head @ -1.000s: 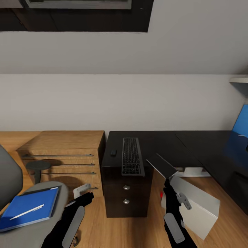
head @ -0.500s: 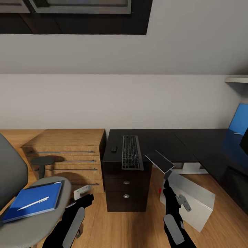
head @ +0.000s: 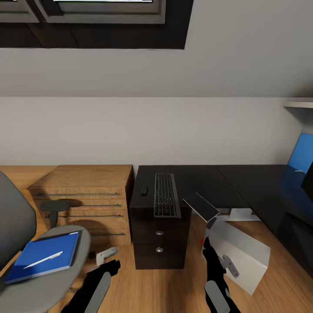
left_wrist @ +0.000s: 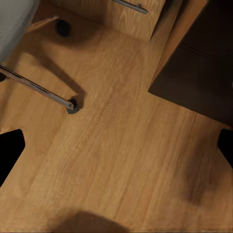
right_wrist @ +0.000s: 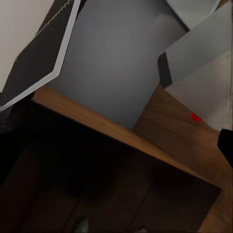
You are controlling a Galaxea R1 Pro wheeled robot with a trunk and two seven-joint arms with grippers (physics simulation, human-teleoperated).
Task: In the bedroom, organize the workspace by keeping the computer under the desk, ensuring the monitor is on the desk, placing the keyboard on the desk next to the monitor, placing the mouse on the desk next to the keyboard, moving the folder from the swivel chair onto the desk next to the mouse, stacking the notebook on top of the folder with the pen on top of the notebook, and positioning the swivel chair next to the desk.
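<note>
Count: one keyboard point(head: 166, 195), one mouse point(head: 143, 190), one folder point(head: 42, 256), one pen point(head: 42, 259), one computer point(head: 239, 254), one notebook point(head: 200, 206), one chair point(head: 26, 261), one desk point(head: 204, 182).

Keyboard and mouse lie side by side on the desk's left end, over the drawer unit point(head: 159, 243), mouse to the keyboard's left, a small gap between them. Folder lies flat on the chair seat, pen lying on top of it. Under the folder a dark edge shows; can't tell what it is. Computer sits on the floor right of the drawer unit, tilted, red dot at its near corner.

Right gripper point(head: 211, 224) is raised in front of the desk edge, fingers open, holding nothing; the notebook stands tilted above the computer. Right wrist view: grey notebook point(right_wrist: 114, 63) close up, desk edge below it.

Left gripper point(head: 104, 255) hangs low between chair and drawer unit, fingers spread, holding nothing. Left wrist view: wood floor point(left_wrist: 121, 155), chrome chair leg and castor point(left_wrist: 72, 105).

Wooden chest point(head: 82, 195) stands just left of the desk, a narrow gap between them. Blue panel point(head: 300, 158) at far right.
</note>
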